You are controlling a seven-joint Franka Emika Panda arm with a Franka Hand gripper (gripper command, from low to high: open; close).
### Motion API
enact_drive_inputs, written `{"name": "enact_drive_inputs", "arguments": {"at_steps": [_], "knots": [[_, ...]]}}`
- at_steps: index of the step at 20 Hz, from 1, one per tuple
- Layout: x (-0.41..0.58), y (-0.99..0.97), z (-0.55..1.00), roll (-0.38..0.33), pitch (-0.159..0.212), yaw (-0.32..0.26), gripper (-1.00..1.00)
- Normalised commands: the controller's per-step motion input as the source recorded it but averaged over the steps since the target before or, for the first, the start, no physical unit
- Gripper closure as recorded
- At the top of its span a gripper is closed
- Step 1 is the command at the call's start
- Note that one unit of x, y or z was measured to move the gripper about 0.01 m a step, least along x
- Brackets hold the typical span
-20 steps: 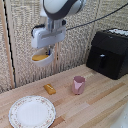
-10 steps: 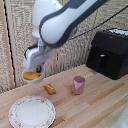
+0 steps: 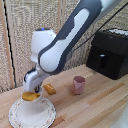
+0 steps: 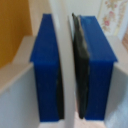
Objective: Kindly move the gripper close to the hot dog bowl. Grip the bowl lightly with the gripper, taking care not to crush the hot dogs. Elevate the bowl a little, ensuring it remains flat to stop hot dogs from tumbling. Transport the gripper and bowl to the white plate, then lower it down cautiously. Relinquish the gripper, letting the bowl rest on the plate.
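Most of the job looks done: my gripper (image 3: 31,89) has its blue fingers (image 4: 48,70) pinched narrow on the pale rim of the hot dog bowl (image 3: 31,96), which hangs low over the white plate (image 3: 32,113). Whether the bowl touches the plate I cannot tell. The hot dogs (image 3: 30,95) sit inside, apparently level. Left, I judge: settle it down, then let go.
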Motion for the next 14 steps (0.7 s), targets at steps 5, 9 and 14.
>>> {"name": "enact_drive_inputs", "arguments": {"at_steps": [5, 9, 14], "knots": [[0.119, 0.01, -0.42, 0.0, 0.05, 0.016, 1.0], [0.146, 0.0, -0.25, 0.0, 0.004, 0.028, 1.0], [0.144, -0.15, -0.11, 0.0, -0.044, 0.055, 1.0]]}}
